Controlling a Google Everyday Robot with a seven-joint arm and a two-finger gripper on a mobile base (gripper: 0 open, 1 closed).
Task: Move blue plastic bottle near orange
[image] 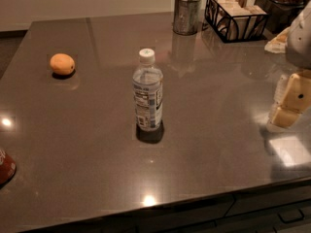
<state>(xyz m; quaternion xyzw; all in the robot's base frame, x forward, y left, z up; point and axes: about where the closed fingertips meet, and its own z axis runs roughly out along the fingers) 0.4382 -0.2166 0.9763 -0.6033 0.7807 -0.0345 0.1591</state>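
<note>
Bottle [147,91] stood upright mid-counter [218,149], orange [62,64] well apart. My gripper [290,103] hung at right edge, reach not begun. Couldn't tell if open or closed.

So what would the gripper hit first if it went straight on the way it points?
Likely the countertop itself: the gripper, at the right edge, angles down-left, far short of the blue plastic bottle.

A kitchenette, likely: a dark polished surface [209,135] over drawers [265,204]. At its back stand a metal cup [186,17] and a wire basket [217,19] of packets. The gripper [290,106] hangs at the right edge.
</note>
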